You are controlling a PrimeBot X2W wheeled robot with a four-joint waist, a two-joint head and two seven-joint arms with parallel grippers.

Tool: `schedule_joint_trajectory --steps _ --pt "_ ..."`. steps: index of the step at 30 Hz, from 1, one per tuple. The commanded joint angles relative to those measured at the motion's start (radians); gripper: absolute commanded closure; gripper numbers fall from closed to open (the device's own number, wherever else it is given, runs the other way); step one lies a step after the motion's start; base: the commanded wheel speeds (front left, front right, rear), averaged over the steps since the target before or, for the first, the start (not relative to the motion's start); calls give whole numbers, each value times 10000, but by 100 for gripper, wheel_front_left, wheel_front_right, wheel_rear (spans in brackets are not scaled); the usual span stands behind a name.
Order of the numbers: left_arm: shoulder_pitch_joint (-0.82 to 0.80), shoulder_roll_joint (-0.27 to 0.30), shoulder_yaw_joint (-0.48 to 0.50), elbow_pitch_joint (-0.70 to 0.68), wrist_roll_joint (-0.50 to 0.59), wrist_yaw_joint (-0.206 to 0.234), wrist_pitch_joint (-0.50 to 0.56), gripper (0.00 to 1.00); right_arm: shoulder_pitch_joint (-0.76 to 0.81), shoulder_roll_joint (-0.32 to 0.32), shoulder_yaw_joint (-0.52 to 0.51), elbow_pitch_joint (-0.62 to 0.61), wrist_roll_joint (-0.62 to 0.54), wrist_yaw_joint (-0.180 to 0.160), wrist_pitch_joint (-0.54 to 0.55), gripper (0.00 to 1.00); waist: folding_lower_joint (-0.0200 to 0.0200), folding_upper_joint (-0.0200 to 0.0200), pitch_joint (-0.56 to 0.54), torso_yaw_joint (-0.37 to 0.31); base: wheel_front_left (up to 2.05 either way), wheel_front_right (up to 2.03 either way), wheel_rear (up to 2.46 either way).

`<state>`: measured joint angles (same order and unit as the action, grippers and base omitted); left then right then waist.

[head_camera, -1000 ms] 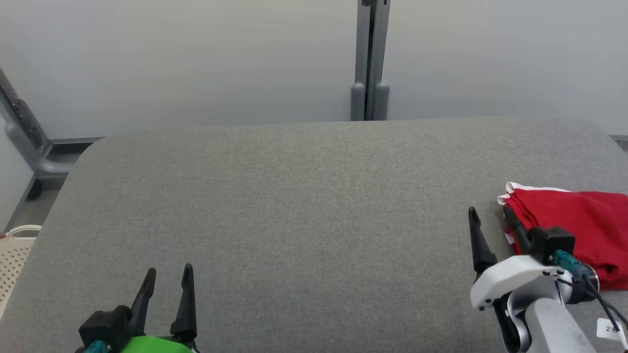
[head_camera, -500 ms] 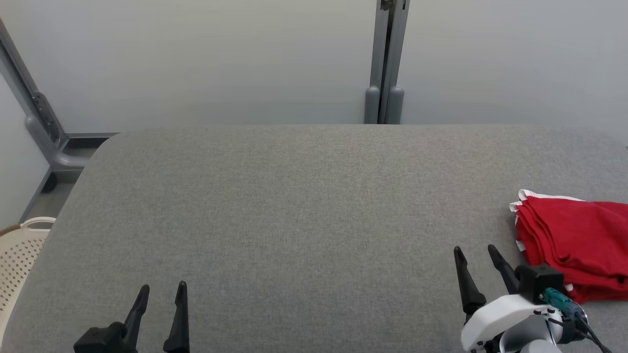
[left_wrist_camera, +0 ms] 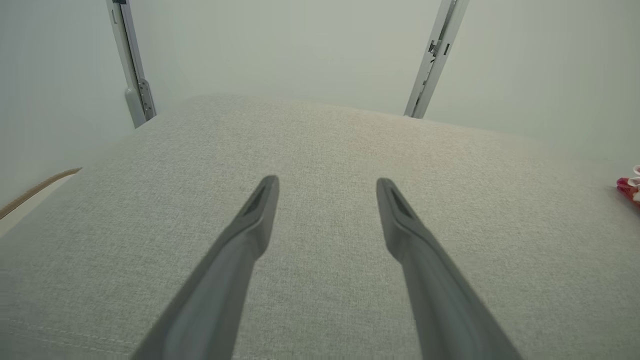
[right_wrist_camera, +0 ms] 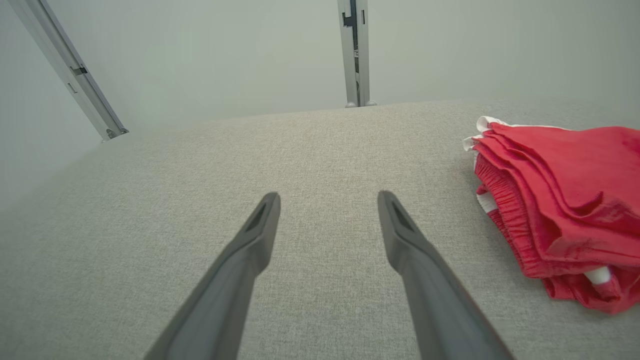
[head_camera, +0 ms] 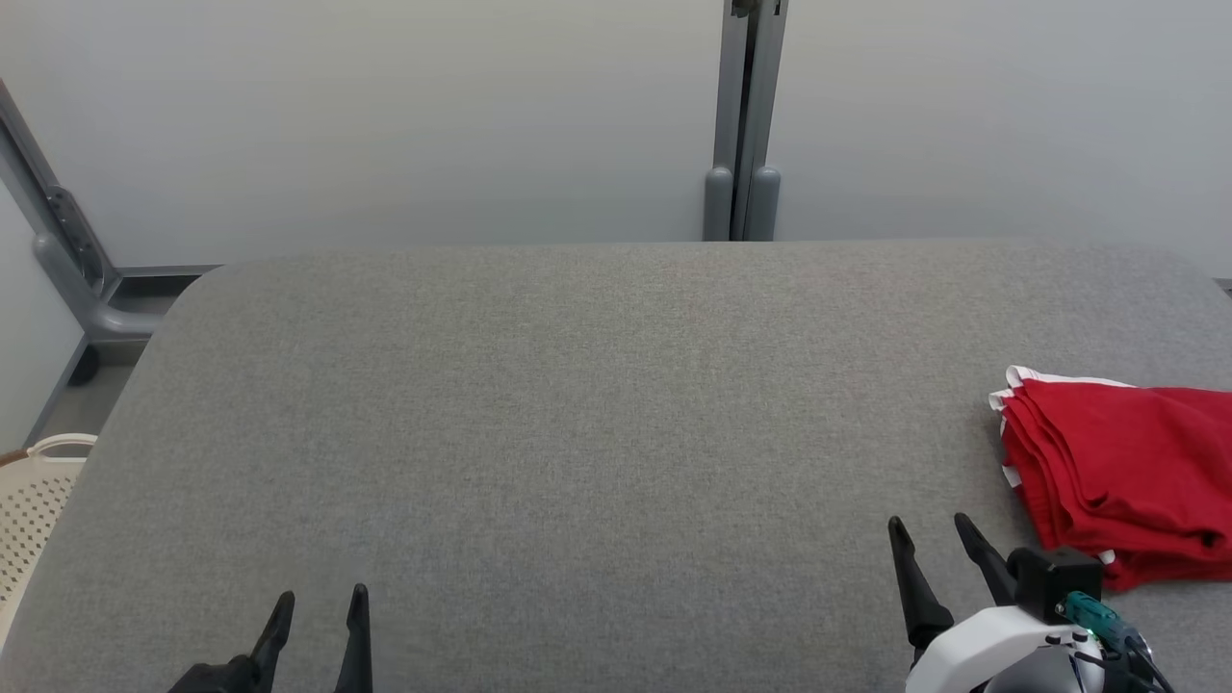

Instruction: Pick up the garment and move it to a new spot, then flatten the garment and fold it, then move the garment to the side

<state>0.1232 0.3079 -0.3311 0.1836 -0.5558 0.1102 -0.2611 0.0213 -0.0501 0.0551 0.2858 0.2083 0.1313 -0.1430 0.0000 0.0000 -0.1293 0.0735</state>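
Observation:
A red garment (head_camera: 1126, 472) with white trim lies folded in a stack at the right edge of the grey padded table (head_camera: 577, 414); the same garment (right_wrist_camera: 560, 200) shows at the right of the right wrist view, and a sliver of it (left_wrist_camera: 629, 187) at the far right of the left wrist view. My right gripper (head_camera: 932, 525) stands open and empty near the table's front, a little to the left of the garment and apart from it. At the lower left my left gripper (head_camera: 320, 597) is open with nothing between its fingers.
A pale perforated basket (head_camera: 29, 500) stands off the table's left side. A grey upright post (head_camera: 741, 115) runs up the pale wall behind the table, and a slanted grey frame leg (head_camera: 58, 250) stands at the back left.
My right gripper has drawn back from the garment's left edge toward the front of the table. Both grippers sit lower in the head view, which has itself shifted a little.

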Motion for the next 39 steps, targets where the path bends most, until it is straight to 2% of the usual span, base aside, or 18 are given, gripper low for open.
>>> schedule_joint_trajectory --steps 1,11,14,19,23,28,38,39 --pt "34 104 19 123 62 -8 -36 0 143 -16 39 12 41 -12 1 0 0 0 -1 13 0 0 0" --pt "-7 183 -11 -98 -14 -114 33 0 81 -16 137 46 116 -12 39 0 0 0 -9 120 0 0 0" --pt "155 160 -93 -376 137 122 155 0 70 -16 168 50 111 -12 68 0 0 0 0 116 0 0 0" --pt "204 221 -59 -451 87 71 138 0 40 -16 186 47 125 -12 94 0 0 0 29 96 0 0 0" --pt "245 165 -11 -444 77 196 120 0 14 -16 201 69 131 -12 113 0 0 0 39 74 0 0 0" --pt "185 178 -19 -238 -78 -25 96 0 -3 -16 207 73 146 -12 165 0 0 0 54 43 0 0 0" --pt "73 106 81 -68 -135 -131 39 0 5 -16 227 98 110 -12 168 0 0 0 83 46 0 0 0" --pt "130 115 49 -81 -119 -111 59 100 -5 6 225 102 117 0 181 100 0 0 84 44 0 0 0"
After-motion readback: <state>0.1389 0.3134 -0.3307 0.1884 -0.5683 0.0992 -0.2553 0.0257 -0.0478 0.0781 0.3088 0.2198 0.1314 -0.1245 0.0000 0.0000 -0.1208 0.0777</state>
